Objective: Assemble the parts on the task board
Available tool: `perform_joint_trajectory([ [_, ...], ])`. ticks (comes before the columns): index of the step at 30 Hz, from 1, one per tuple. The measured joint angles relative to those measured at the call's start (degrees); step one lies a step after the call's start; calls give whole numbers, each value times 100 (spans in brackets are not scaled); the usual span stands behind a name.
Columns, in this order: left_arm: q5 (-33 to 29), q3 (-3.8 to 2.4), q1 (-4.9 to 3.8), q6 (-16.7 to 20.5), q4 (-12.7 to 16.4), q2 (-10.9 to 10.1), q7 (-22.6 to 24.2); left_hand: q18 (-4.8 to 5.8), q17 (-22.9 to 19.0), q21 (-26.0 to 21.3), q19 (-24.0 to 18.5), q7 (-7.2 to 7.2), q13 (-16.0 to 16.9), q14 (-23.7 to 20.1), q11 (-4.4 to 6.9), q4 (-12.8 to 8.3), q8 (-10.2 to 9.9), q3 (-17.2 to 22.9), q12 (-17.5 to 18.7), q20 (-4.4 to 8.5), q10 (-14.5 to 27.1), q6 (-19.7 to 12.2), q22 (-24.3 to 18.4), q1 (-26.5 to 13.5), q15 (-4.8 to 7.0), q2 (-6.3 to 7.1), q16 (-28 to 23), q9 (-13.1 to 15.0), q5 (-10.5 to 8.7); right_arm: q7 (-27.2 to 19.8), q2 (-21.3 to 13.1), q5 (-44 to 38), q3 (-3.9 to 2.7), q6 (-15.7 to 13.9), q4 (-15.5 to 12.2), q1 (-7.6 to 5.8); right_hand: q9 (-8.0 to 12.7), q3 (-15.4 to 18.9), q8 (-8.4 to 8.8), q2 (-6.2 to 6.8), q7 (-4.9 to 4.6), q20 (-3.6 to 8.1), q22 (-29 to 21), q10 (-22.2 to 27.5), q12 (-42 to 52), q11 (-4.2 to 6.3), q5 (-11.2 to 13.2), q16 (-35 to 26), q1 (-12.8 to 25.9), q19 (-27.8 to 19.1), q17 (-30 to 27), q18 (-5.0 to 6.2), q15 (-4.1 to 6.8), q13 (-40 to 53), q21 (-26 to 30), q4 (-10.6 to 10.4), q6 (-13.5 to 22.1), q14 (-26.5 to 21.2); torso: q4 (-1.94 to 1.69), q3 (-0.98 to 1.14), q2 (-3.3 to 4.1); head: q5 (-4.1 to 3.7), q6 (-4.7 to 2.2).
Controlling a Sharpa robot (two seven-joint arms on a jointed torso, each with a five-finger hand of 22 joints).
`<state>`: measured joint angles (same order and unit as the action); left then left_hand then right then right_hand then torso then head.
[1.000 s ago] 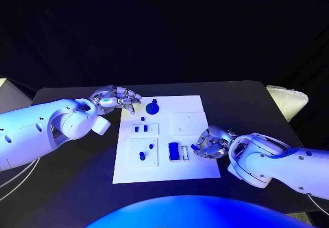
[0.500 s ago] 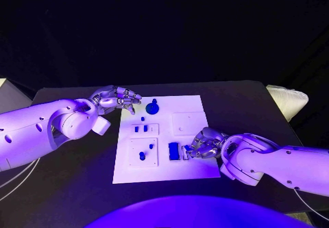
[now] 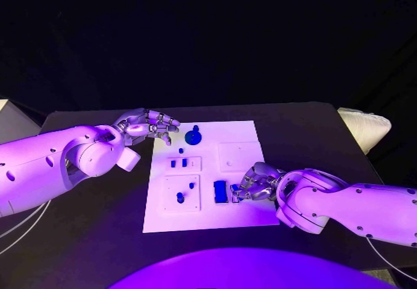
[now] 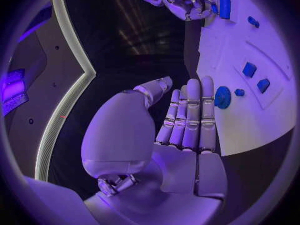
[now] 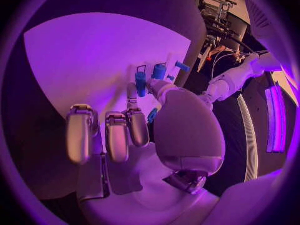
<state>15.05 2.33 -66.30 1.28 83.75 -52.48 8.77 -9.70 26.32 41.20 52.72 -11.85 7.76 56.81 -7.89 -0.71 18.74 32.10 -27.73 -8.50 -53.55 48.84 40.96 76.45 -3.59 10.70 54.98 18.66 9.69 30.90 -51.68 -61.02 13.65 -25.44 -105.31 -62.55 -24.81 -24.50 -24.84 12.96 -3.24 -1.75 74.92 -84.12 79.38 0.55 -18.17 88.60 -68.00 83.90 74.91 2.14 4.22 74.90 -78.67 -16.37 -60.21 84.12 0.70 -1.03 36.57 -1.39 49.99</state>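
The white task board (image 3: 247,211) lies mid-table. On it are a round blue part (image 3: 193,136), two small blue pieces (image 3: 178,163), another pair (image 3: 180,197) and a blue block (image 3: 220,191). My right hand (image 3: 257,183) hovers over the board's right side, next to the block. It pinches a small blue part (image 5: 152,116) between thumb and a finger; the other fingers (image 5: 117,135) are curled. My left hand (image 3: 149,126) is at the board's far left corner, its fingers (image 4: 189,115) straight and together, holding nothing. The round part (image 4: 222,97) lies just beyond those fingertips.
The black table (image 3: 96,241) runs bare around the board. A pale padded object (image 3: 367,129) sits off the table's right edge. A square white recess (image 3: 236,156) on the board lies just beyond my right hand.
My right hand has moved left across the board with the small blue part, up to the blue block. My left hand has stayed put.
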Motion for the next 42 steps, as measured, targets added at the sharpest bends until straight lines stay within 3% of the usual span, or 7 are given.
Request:
perform_joint_trajectory([
  [19, 0, 0, 0, -12, 7, -10, -12, 0, 0, 0, 0, 0, 1, 0, 0, 32, 0, 1, 0, 0, 0, 0, -5, 0, 0, 0, 0, -5, 0, 112, 105, -49, -3, 200, 103, 7, -5, 16, 0, -7, 0, 0, -1, 20, 0, 20, 21, -1, 97, 0, 0, 1, 0, 5, 1, -16, 0, 0, 0, 0, -1, 10, 0],
  [32, 0, 0, 0, -13, 8, -14, -16, 0, 0, 0, 0, 0, -4, 0, 0, 32, 0, 1, 0, 0, 0, 0, -4, 0, 0, 0, 0, -4, 0, 123, 120, -136, -1, 199, 93, 15, -4, 47, 0, -99, 0, -1, -1, 21, 23, 20, 21, -2, 234, 0, -1, 0, 0, 4, 2, -15, 0, 0, 0, 1, -1, 20, 0],
  [42, 0, 0, 0, -16, 4, -13, -20, 0, 0, -22, 0, 0, -4, 0, 0, 48, 0, 17, 0, 0, 0, 0, -4, -23, 0, -23, 0, -4, 0, 124, 96, -155, 0, 193, 52, 24, -4, 259, 0, -74, 12, -1, -1, 21, 23, 19, 101, 28, 699, 0, -1, 0, 0, 4, -38, -29, -13, 0, 1, 3, -3, 19, 0],
])
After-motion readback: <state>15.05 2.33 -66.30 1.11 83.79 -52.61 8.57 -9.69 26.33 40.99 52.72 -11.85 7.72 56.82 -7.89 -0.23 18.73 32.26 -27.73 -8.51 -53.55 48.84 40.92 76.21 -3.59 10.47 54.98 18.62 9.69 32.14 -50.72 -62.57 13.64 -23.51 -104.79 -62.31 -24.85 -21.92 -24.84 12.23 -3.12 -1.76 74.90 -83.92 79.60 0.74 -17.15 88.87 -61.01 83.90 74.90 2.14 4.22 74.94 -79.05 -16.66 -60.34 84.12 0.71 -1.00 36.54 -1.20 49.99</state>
